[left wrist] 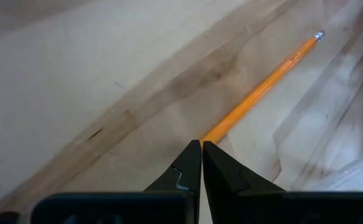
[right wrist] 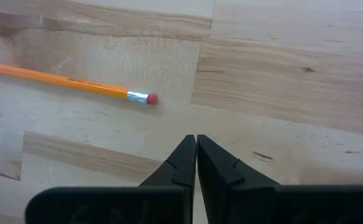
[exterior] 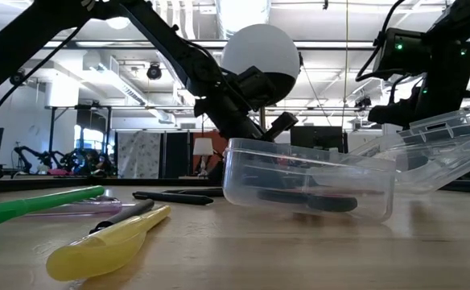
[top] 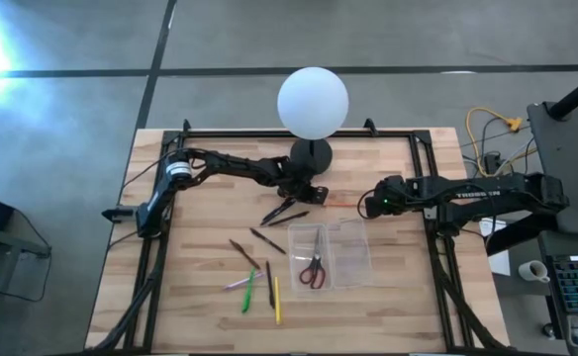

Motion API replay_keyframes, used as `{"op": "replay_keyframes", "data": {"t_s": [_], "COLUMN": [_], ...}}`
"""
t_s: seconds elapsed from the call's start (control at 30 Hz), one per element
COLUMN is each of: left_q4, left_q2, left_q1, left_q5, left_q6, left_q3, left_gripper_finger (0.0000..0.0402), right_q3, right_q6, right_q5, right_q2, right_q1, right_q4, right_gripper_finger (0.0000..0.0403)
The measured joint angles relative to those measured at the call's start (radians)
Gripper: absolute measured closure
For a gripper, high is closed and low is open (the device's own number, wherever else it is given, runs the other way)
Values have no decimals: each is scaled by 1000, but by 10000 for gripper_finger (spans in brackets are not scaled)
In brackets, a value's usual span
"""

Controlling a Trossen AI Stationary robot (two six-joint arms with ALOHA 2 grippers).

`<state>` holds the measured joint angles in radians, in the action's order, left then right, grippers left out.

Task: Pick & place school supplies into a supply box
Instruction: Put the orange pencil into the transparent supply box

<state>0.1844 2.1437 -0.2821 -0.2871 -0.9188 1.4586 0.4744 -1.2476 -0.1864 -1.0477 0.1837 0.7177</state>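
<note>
Left claw [left wrist: 201,144] is clenched, empty, its tips at one end of an orange pencil [left wrist: 262,87] lying on the desk [top: 388,287]. Right claw [right wrist: 196,138] is clenched, empty, near the pencil's eraser end. Nearby, the clear supply box [top: 340,259] holds red-handled scissors [top: 314,267]; pens [top: 249,292] lie beside it.

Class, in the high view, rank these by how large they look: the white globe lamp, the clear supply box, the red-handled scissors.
1. Clear supply box, lid open
2. White globe lamp; nearer the camera, so unsure
3. Red-handled scissors
</note>
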Motion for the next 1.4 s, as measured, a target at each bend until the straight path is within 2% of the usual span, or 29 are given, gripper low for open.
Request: {"op": "replay_keyframes", "data": {"t_s": [0.73, 0.97, 1.2, 1.4], "left_q4": [21, 18, -42, -58], "left_q2": [-22, -22, -26, -37], "left_q1": [12, 35, 35, 35], "left_q5": [8, 28, 37, 56], "left_q6": [-18, -26, -56, -60], "left_q3": [-1, -35, -52, -17], "left_gripper_finger": [402, 402, 402, 402], "right_q3": [-7, -7, -10, -10], "right_q6": [3, 3, 11, 13], "right_q5": [-11, -23, -23, -22], "right_q2": [0, 0, 0, 0], "right_q1": [0, 0, 0, 0], "right_q4": [1, 1, 1, 1], "right_gripper_finger": [394, 394, 394, 394]}}
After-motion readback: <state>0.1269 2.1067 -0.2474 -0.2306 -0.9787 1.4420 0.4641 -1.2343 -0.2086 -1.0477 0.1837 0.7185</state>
